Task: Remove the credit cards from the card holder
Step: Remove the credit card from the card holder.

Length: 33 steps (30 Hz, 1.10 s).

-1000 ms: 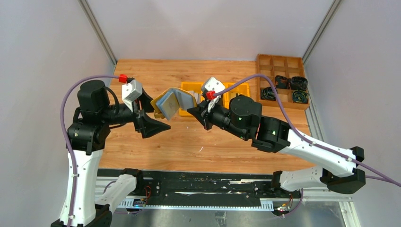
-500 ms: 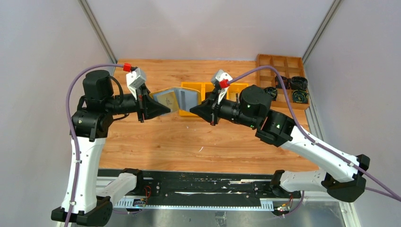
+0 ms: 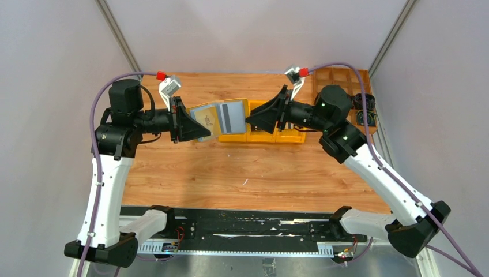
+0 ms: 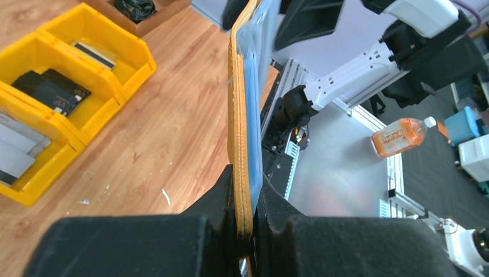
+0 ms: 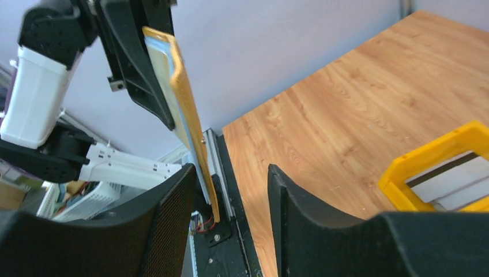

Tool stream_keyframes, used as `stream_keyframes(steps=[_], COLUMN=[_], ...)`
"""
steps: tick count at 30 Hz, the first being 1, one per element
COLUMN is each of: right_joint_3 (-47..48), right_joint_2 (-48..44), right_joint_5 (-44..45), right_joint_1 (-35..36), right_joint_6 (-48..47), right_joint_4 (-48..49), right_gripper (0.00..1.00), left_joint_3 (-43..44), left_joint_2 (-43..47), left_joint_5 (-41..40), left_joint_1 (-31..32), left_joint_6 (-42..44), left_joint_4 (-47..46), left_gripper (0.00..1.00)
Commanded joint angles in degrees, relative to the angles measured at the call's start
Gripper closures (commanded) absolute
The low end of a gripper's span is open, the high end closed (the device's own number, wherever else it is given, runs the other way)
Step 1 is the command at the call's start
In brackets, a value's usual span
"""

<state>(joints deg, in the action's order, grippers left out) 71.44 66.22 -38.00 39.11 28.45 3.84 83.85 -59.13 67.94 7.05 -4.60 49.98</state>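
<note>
Your left tool (image 4: 247, 186) clamps the card holder (image 4: 242, 115) by one edge, arm stretched level, holding it upright above the tabletop (image 4: 144, 133). You're likely lining up the extraction: your right tool (image 5: 229, 184), jaws apart and aimed at the holder but short of it, must advance and pinch one of the credit cards, which are visible inside.

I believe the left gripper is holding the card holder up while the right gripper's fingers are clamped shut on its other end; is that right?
Not quite. The left gripper does hold the card holder up, but the right gripper is open: the right wrist view shows its fingers spread apart, not pinching the holder.
</note>
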Motion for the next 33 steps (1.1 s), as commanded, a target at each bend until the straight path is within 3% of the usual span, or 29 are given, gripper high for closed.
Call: stream_keyframes(steps=[1,5,11,24,33], right_joint_3=[1.5,0.8,1.1,-0.4,-0.3], right_joint_2=[-6.8,-7.7,-0.8,15.3,17.7], right_joint_5=[4.6,3.8,-3.2,-10.7,-11.9], right_joint_1=[-2.6,-2.4,1.2,3.6,5.1], right_joint_6=[2.1,5.8,13.0,25.9,26.5], right_joint_4=[0.8,4.7,13.1,30.1,30.7], right_gripper=[0.48,0.51,0.51,0.54,0.58], left_joint_3=[1.8,0.8,-0.7,-1.9,-1.3], left_joint_2=[-1.2,-1.8,-2.4,-2.0,-2.7], left_joint_5=[-3.2,-10.8,-17.0,-6.3,-1.5], left_joint_1=[-0.2,-0.2,-0.2,-0.2,-0.2], left_joint_6=[-4.4,-4.1,-1.7,-1.9,-2.7], left_joint_4=[0.0,1.3,4.8,5.3,5.2], left_gripper=[1.0,1.0,1.0,1.0,1.0])
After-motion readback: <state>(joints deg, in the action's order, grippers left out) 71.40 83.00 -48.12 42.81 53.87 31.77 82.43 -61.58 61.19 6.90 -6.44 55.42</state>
